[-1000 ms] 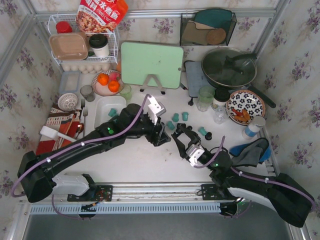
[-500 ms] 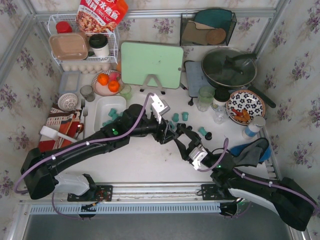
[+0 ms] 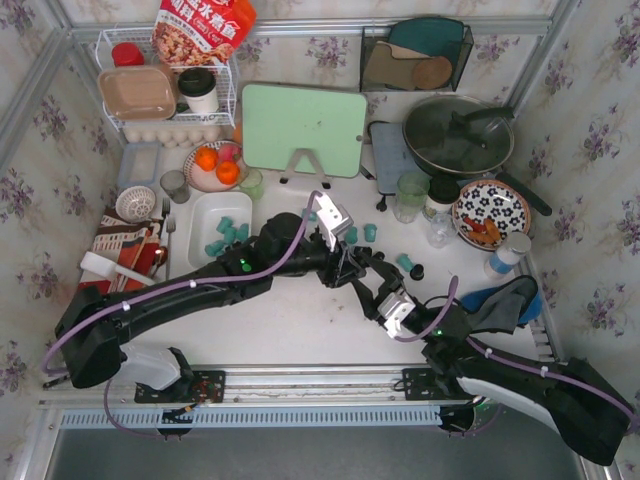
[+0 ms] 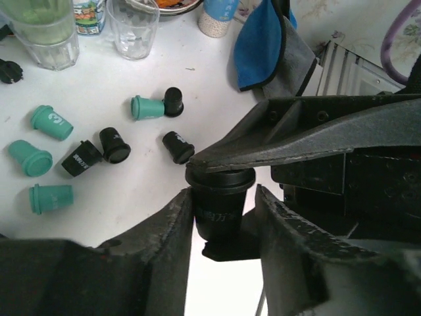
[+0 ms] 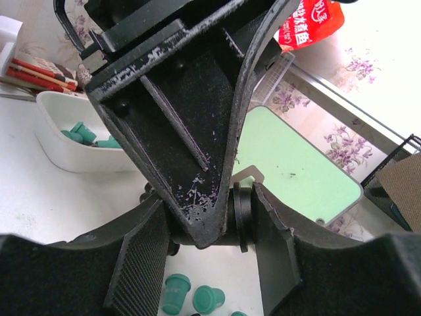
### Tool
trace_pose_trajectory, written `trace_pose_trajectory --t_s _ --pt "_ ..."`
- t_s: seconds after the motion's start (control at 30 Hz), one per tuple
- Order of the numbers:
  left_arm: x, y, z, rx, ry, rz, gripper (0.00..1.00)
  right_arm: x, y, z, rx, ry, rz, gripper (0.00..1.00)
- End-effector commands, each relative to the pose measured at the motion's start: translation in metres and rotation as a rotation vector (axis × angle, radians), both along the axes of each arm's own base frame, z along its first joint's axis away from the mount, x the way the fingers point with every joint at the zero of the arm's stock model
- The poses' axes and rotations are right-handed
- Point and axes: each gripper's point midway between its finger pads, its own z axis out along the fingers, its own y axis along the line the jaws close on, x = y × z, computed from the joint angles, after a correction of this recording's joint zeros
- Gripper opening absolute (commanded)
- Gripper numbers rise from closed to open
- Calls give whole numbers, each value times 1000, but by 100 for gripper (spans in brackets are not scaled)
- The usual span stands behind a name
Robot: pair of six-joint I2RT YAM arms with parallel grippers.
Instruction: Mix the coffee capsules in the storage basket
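My two grippers meet at the table's middle over one black coffee capsule (image 4: 220,197). The right gripper (image 5: 209,201) is shut on it, gripping it end to end, its rim (image 5: 243,217) against one pad. The left gripper (image 4: 223,192) stands open around the capsule's body, with one finger touching and a small gap at the other. The white storage basket (image 3: 200,205) to the left holds several teal capsules (image 3: 228,232). More teal and black capsules (image 4: 105,148) lie loose on the table behind the grippers.
A green cutting board (image 3: 303,128) stands at the back, with a lidded pan (image 3: 458,135) and a patterned plate (image 3: 490,212) at the right. A green cup (image 3: 411,190) and a glass (image 3: 437,228) stand near the loose capsules. A blue cloth (image 3: 505,295) lies right.
The left gripper has moved right, up to the right gripper, and its fingers have narrowed around the black capsule. The right gripper has kept its grip.
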Motion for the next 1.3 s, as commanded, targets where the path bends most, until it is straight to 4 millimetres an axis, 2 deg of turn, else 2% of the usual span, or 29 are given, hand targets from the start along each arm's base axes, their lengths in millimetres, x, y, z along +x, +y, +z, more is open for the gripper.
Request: trace_pose_trajectory --t_s 0.0,0.03,0.1,0.2,0.27,0.37,0.47,0.6,0.7,0.83,0.9,1.03,1.13,1.27 --pt "-5 -10 -2 -10 3 -34 36 -11 -14 -52 -39 82 2 32" --pt "-5 -11 -6 -2 7 -35 29 -11 -14 -52 -33 89 -1 33" --pt "-2 -9 -8 11 4 -18 20 -9 -16 -50 -19 100 -10 37" --pt "6 -1 -13 46 -6 39 15 -6 -17 -49 0 125 -22 48" --pt "13 10 -3 47 -35 97 11 -4 -18 -50 8 142 -34 54" --pt "27 28 1 69 -58 195 6 0 -20 -50 19 170 -51 61" --pt "45 51 4 86 -74 299 5 5 -21 -51 31 213 -73 68" --pt "75 102 6 125 -80 485 5 11 -20 -52 45 288 -91 73" --pt "110 162 0 152 -28 700 6 18 -17 -56 54 373 -105 73" --pt "146 246 -18 197 29 1018 8 39 -12 -65 199 662 -185 69" --pt "160 274 -30 215 66 1115 8 48 -4 -73 262 819 -217 66" --pt "184 309 -61 259 157 1240 8 60 12 -103 371 1063 -274 62" --pt "197 320 -82 279 210 1281 10 69 19 -118 366 1100 -322 61" --pt "201 326 -104 332 251 1295 15 81 24 -130 248 1082 -386 62"
